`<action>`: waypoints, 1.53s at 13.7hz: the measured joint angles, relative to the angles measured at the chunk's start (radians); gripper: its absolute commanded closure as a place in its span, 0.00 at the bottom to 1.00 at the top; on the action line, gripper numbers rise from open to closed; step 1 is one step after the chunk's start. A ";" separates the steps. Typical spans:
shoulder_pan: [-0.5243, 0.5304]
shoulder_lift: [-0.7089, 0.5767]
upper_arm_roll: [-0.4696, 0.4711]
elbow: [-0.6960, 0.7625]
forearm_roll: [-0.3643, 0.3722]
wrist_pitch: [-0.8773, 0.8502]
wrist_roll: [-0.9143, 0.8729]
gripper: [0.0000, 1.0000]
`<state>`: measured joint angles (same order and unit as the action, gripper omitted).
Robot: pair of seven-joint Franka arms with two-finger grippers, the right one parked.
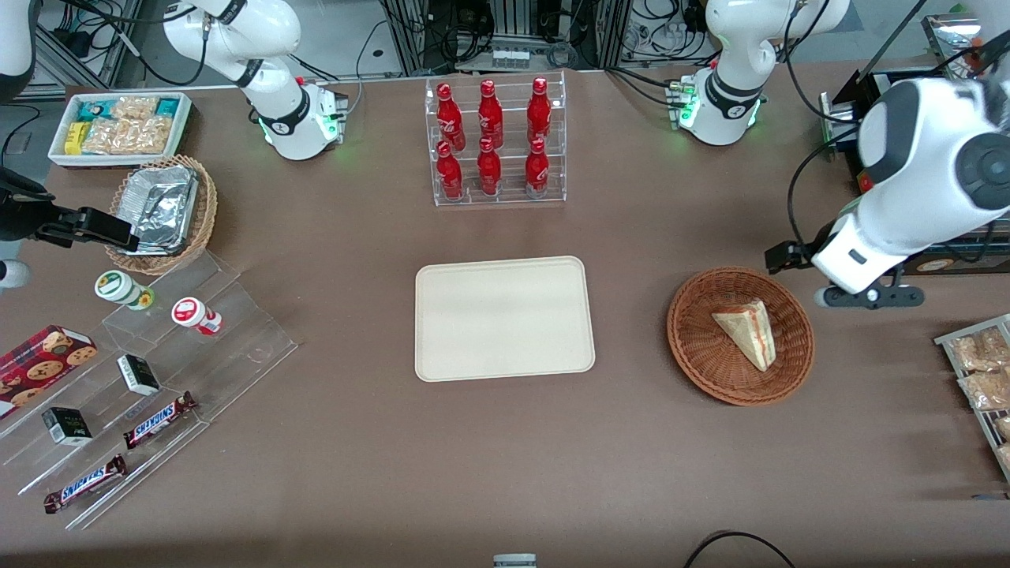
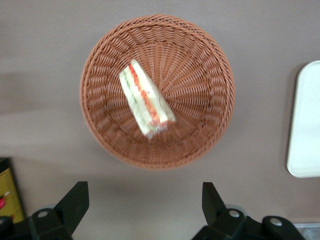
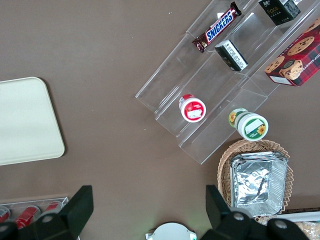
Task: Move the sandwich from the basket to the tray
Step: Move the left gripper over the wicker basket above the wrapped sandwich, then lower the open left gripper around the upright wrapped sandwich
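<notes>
The sandwich [image 2: 145, 99] lies in the round basket [image 1: 694, 355], toward the working arm's end of the tabletop. The tray [image 1: 505, 318] sits bare mid-table. The gripper [image 2: 145, 206] hangs above the table beside the basket, fingers spread, grasping nothing

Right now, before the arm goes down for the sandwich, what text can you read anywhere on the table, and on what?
"SNICKERS": on the two chocolate bars on the clear stepped stand.
Red bottles carry white script, too small to read.
Cookie box, black cartons and round tubs: print too small.
Sandwich, basket, tray: no text.
Gripper hovers above the table next to the basket, fingers open.
</notes>
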<state>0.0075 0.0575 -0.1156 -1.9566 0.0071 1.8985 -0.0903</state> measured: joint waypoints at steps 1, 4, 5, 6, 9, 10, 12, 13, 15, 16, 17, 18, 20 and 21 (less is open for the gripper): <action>0.000 0.007 0.000 -0.044 0.000 0.063 0.000 0.00; 0.000 0.037 0.001 -0.126 0.000 0.195 0.000 0.00; 0.000 0.050 0.001 -0.136 0.000 0.221 0.000 0.00; 0.000 0.063 0.001 -0.142 0.000 0.244 -0.001 0.00; 0.002 0.089 0.004 -0.157 0.000 0.315 -0.014 0.00; 0.007 0.093 0.004 -0.167 -0.001 0.337 -0.042 0.00; 0.017 0.097 0.007 -0.190 -0.001 0.378 -0.137 0.00; 0.019 0.098 0.007 -0.200 -0.002 0.391 -0.181 0.00; 0.021 0.098 0.007 -0.213 -0.008 0.408 -0.277 0.00; 0.021 0.098 0.007 -0.218 -0.015 0.414 -0.344 0.00; 0.022 0.099 0.007 -0.222 -0.021 0.418 -0.422 0.00; 0.022 0.102 0.006 -0.225 -0.025 0.423 -0.495 0.00; 0.021 0.115 0.005 -0.228 -0.028 0.448 -0.577 0.00; 0.022 0.123 0.005 -0.228 -0.029 0.458 -0.599 0.00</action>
<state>0.0290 0.1806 -0.1107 -2.1846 -0.0218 2.3562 -0.6889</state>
